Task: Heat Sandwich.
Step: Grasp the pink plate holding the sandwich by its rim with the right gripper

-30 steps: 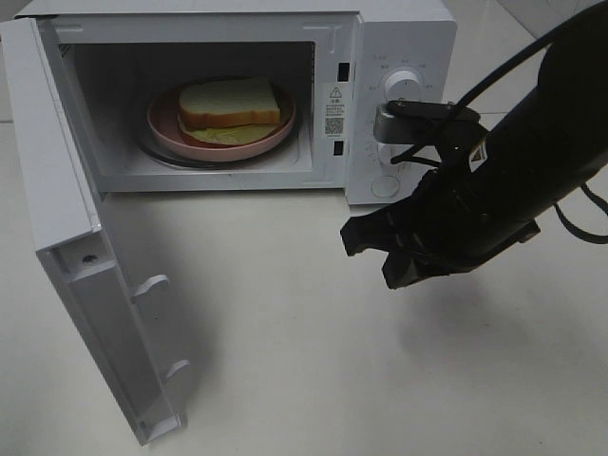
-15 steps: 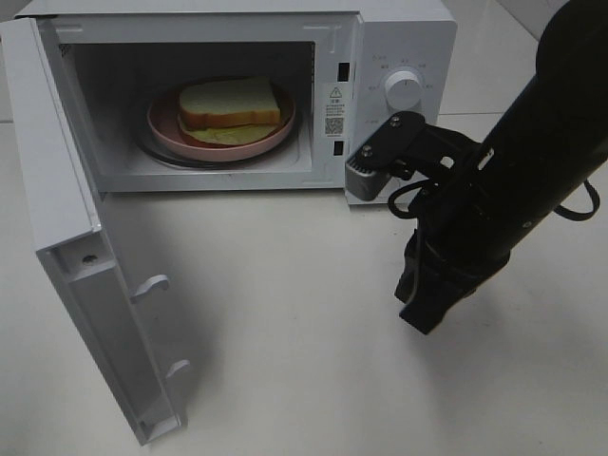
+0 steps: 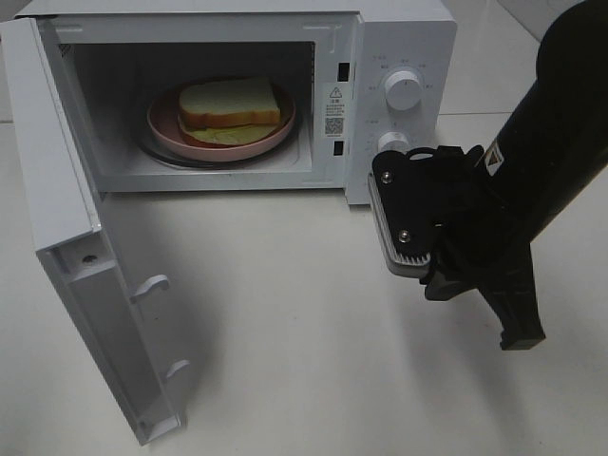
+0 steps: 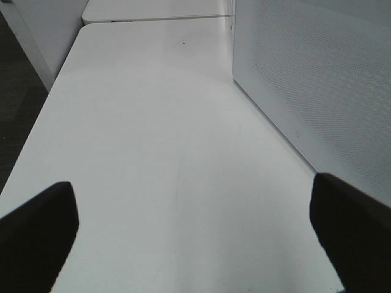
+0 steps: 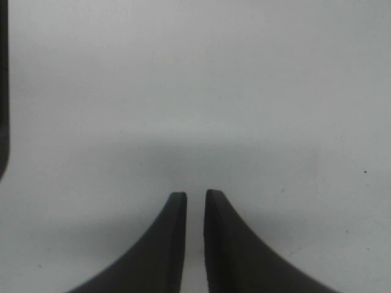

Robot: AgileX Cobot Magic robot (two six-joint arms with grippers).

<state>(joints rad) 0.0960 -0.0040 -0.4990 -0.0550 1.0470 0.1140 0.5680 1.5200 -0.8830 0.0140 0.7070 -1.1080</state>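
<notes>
We are watching the sandwich [image 3: 229,106] resting in the microwave [image 3: 408,38], our right gripper [image 5: 190,196] at its four o'clock barely parted, our left gripper [image 4: 192,189] spread wide.

Clear run over bare table [image 3: 285,332] into microwave [image 3: 418,38] cavity; open door [image 3: 100,294] walling off left side, right tool [image 3: 521,334] hanging before control panel [image 3: 375,114].

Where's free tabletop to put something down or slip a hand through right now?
Free: table in front of the microwave, between its open door and the right arm. Crowded: the cavity, filled by the pink plate with the sandwich; and before the control panel, where that arm sits.
</notes>
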